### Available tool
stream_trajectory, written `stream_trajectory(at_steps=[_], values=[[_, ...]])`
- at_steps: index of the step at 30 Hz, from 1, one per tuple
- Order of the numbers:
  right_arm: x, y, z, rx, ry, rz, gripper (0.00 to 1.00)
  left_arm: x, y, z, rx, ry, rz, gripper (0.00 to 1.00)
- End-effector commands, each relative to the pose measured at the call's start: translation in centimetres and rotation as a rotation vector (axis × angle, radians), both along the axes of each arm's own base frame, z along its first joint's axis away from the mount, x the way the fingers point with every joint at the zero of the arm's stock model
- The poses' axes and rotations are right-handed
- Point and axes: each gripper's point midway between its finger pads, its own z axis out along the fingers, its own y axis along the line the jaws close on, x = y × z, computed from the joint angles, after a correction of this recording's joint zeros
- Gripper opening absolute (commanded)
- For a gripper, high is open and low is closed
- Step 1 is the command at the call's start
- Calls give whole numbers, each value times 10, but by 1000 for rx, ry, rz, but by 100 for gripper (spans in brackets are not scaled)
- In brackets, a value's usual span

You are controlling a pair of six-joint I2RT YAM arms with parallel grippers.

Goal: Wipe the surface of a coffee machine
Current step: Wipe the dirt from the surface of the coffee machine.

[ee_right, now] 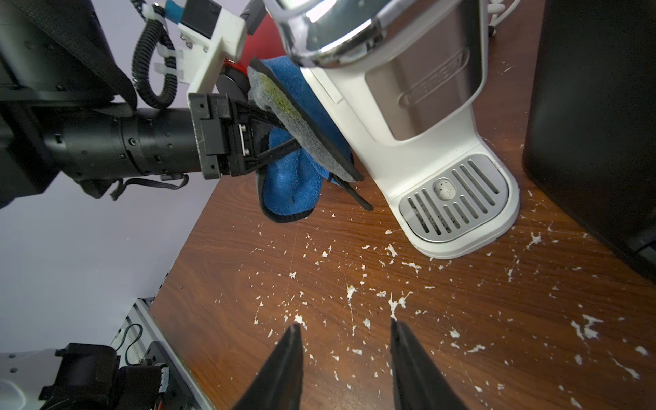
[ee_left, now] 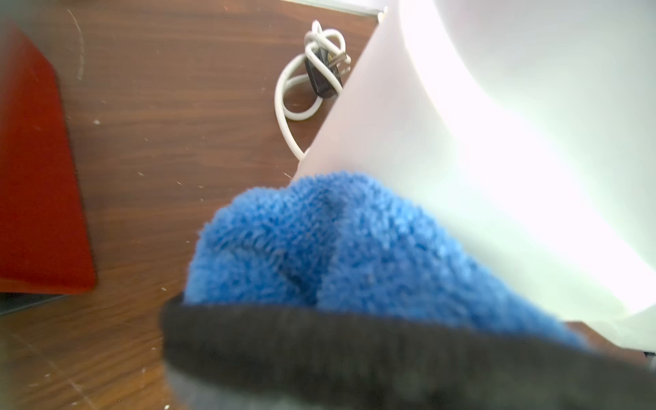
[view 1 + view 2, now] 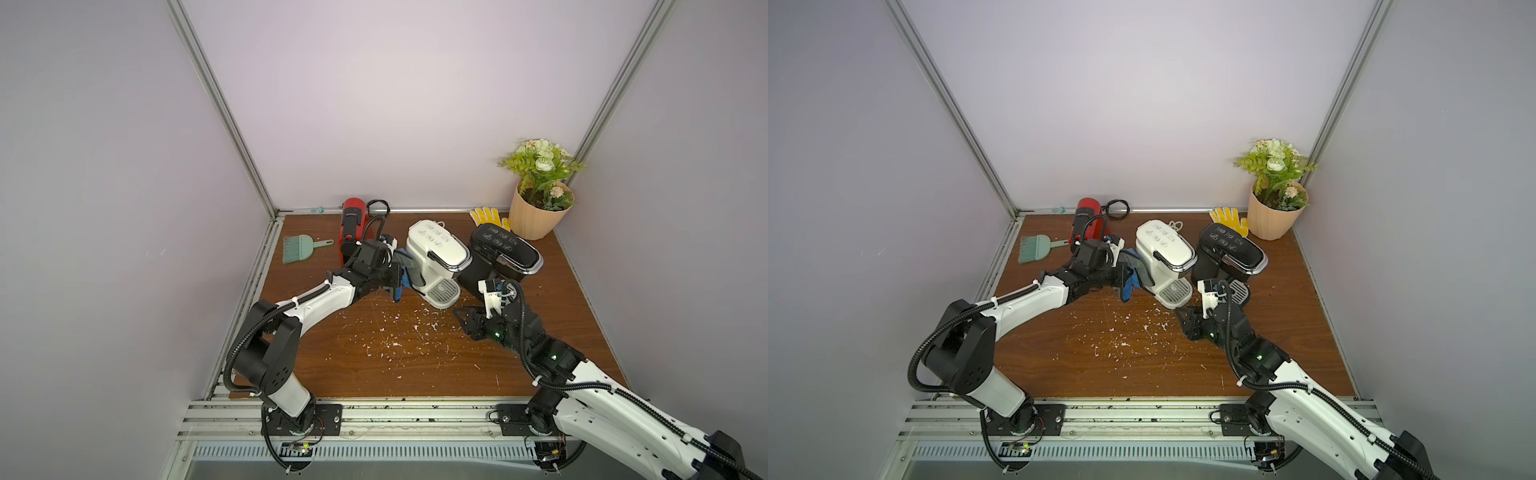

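A: How is the light from above?

B: Bright and even in both top views. The walls [image 3: 395,104] wash pale lilac, and only faint soft shadows lie on the table [image 3: 374,374] under the arms [image 3: 328,297].

A: And up close?

B: The left wrist view is soft: the blue cloth [image 2: 355,248] blurs, and the white coffee machine [image 2: 514,159] burns out to glare. The right wrist view is sharper, with bright reflections on the chrome trim [image 1: 330,39].
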Motion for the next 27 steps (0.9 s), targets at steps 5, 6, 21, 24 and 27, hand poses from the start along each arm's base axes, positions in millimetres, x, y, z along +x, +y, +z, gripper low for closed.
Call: stream_trajectory(at_steps=[5,6,21,24,27], values=[[2,-1,14,36,-36,-14,44,41,-31,-12,3,13,-13,1],[2,-3,14,34,-35,-19,44,48,-34,-12,6,11,-14,1],[-5,-16,16,30,-36,-52,44,93,-76,-23,-43,29,-36,1],[-4,-15,17,28,-42,-49,44,80,-58,-13,-3,1,-9,1],[-4,-10,21,31,-45,-26,44,65,-39,2,54,-23,2,1]])
